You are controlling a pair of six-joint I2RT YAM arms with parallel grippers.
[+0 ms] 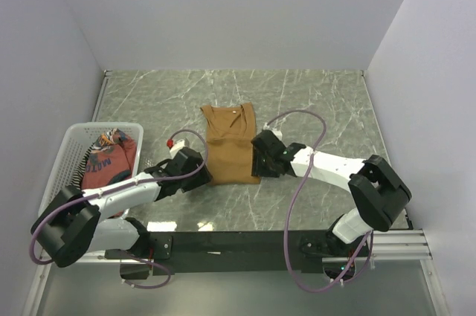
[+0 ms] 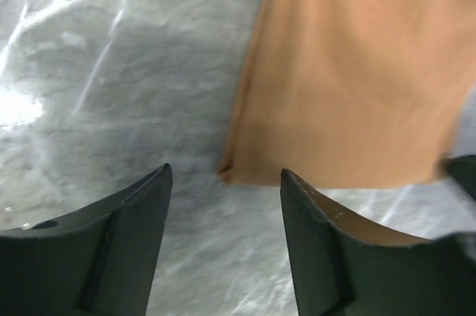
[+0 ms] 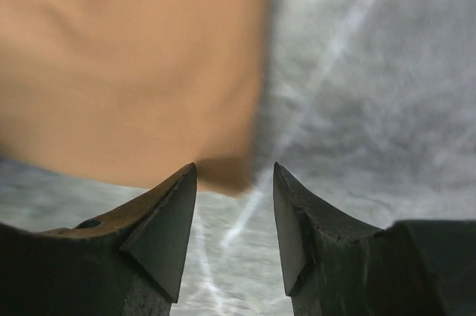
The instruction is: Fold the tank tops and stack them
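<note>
Over on the left, a white basket (image 1: 68, 140) sits at the table's edge with the rust-red top (image 1: 113, 161) bunched inside it, and a sliver of black-and-white striped cloth (image 1: 88, 155) shows along that top's left side. Next comes the left gripper (image 1: 201, 173) (image 2: 225, 178), low over the marbled table (image 1: 320, 100). Its two dark fingers (image 2: 141, 212) are spread well apart with nothing between them, and the near left corner of the tan top (image 1: 229, 145) (image 2: 349, 71) lies just beyond the gap. I cannot tell whether the tips touch the cloth. The tan top lies flat in the middle of the table, neckline toward the far wall and hem toward the arms. On its right side the right gripper (image 1: 260, 166) (image 3: 234, 171) is also parted, somewhat narrower, and holds nothing. The near right corner of the tan top (image 3: 134, 71) sits just past its fingertips (image 3: 175, 204), in line with the gap.
</note>
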